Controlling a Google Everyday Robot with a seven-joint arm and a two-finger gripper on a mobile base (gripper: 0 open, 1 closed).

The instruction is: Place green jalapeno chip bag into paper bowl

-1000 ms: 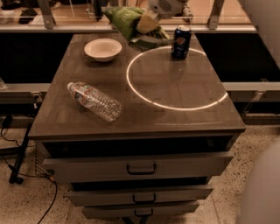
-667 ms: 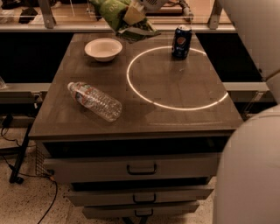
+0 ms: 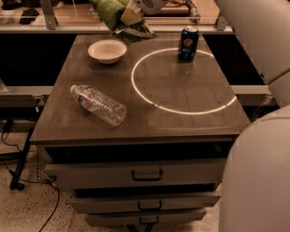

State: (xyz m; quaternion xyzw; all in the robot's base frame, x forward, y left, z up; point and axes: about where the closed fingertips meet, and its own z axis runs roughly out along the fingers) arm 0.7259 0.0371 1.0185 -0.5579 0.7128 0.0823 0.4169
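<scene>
My gripper (image 3: 129,16) is at the top of the camera view, shut on the green jalapeno chip bag (image 3: 113,13). The bag hangs in the air above the table's far edge, its crinkly lower end just behind and to the right of the paper bowl (image 3: 107,50). The bowl is off-white, empty and stands upright on the far left part of the table (image 3: 145,118). The top of the bag is cut off by the frame's upper edge.
A blue soda can (image 3: 188,43) stands at the far right, on a bright ring of light. A clear plastic bottle (image 3: 98,104) lies on its side at the front left. Drawers (image 3: 147,174) sit below the tabletop. My white arm fills the right side.
My gripper has carried the chip bag to the left and a little upward, from beside the can's side towards the space above the bowl. The bowl, bottle and can have not moved.
</scene>
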